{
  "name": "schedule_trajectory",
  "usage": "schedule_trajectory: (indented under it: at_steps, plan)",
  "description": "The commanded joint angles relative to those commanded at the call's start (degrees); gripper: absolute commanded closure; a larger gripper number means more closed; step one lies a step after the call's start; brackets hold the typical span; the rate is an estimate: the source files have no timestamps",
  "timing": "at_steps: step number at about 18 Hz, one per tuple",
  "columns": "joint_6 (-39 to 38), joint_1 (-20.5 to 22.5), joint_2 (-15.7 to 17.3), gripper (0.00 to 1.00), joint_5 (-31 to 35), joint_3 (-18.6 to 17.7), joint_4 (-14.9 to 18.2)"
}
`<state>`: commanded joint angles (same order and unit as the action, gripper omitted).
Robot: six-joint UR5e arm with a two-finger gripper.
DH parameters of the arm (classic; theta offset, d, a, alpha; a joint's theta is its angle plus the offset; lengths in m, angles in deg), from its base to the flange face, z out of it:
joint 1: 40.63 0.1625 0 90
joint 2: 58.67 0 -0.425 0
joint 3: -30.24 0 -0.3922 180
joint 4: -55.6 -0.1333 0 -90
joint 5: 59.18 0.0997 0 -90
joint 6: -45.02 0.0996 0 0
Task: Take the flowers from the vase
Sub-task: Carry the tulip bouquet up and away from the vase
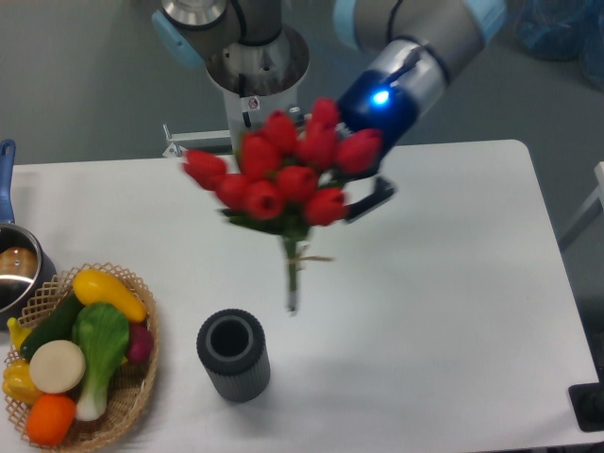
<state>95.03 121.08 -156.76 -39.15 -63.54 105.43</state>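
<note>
Now the gripper is clamped on the flowers, holding the bunch in mid-air, stems hanging free. Below and to its left, the vase stands empty on the table.

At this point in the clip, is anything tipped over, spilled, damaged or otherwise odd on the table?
Nothing stands out. The small dark grey ribbed vase stands upright and empty. The bunch of red tulips hangs clear of it in the tool, blurred by motion. The toy vegetables sit inside the woven basket.
</note>
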Motion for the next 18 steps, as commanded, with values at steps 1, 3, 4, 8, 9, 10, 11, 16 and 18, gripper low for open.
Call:
schedule_trajectory:
  at_steps: [1,3,4,8,9,10,11,16,18]
  plan:
    - [0.09,1.23,0.00,0.47,0.18,-0.09,0.00]
    - [0.53,3.78,0.00,0.47,0.01,-0.09,-0.17]
    - [0.62,4.48,0.00,0.47,0.01,0.17,-0.18]
    - [0.79,6.33,-0.09,0.47,-0.26,0.79,-0.44]
    - [0.79,6.69,-0.09,0.47,-0.26,0.88,-0.44]
    - [0.79,6.95,-0.09,0.47,-0.26,0.88,-0.53]
    - [0.79,7.13,-0.09,0.47,-0.26,0.97,-0.53]
    - [0.79,7.57,-0.09,0.47,-0.35,0.53,-0.53]
    - [0.70,7.65,0.00,0.47,-0.43,0.26,-0.53]
